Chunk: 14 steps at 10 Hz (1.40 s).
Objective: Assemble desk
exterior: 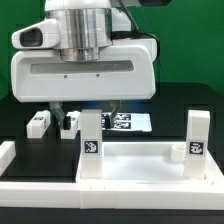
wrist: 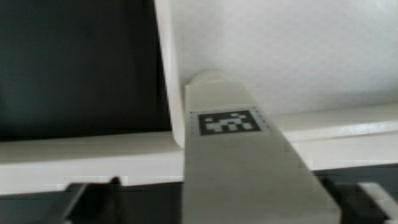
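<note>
The white desk top (exterior: 140,185) lies at the front of the exterior view. Two white legs stand upright on it, one at the exterior view's left (exterior: 90,140) and one at the right (exterior: 197,137). My gripper (exterior: 88,108) hangs just above the left leg. In the wrist view this leg (wrist: 240,150), with its square tag, runs up between my two dark fingers (wrist: 80,195). The jaws stand apart on either side of it, with a dark gap showing beside the leg. My gripper (wrist: 222,200) looks open. The desk top's rim (wrist: 89,160) shows behind the leg.
Two loose white legs (exterior: 38,123) (exterior: 70,122) lie on the black table behind the desk top. The marker board (exterior: 130,122) lies further back, under the arm. A green wall closes the back.
</note>
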{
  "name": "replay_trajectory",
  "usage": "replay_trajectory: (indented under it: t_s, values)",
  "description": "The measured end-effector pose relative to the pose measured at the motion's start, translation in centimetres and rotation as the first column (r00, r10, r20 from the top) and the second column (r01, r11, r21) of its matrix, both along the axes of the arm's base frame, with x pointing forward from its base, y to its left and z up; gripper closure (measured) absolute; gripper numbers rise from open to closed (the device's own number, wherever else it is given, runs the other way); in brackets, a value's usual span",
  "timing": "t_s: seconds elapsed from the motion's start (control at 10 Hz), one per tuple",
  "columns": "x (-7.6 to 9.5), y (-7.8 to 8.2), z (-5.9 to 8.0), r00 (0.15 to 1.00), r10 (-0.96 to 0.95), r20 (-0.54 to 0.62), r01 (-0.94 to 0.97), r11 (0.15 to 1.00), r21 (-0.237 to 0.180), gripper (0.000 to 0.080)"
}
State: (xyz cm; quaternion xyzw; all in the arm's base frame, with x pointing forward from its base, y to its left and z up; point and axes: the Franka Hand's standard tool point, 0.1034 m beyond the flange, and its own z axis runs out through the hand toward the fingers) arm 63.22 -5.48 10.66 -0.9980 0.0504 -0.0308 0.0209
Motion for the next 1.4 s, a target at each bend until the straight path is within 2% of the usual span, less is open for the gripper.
replay_trajectory:
  t_s: [0.1,0.2,0.6,0.8,1.0,1.1,1.2,1.4]
  values:
    - [0.0,0.02,-0.01,0.999,-0.037,-0.002,0.037,0.999,0.003,0.041]
    - [0.0,0.03,-0.03,0.994,-0.11,-0.005,0.11,0.994,0.008,0.0514]
    - [-0.02,0.03,-0.07,0.929,-0.369,-0.02,0.369,0.929,0.021,0.0512]
    - [0.03,0.59,-0.05,0.752,-0.657,-0.056,0.659,0.752,0.023,0.0512]
    - [0.32,0.47,-0.19,0.408,-0.906,-0.109,0.913,0.406,0.042,0.0512]
    - [0.31,0.17,-0.19,0.23,-0.963,-0.142,0.973,0.225,0.051,0.0512]
    - [0.22,0.12,-0.19,0.104,-0.982,-0.158,0.994,0.097,0.051,0.0511]
    - [0.25,0.22,-0.19,0.004,-0.986,-0.166,0.999,-0.003,0.041,0.0511]
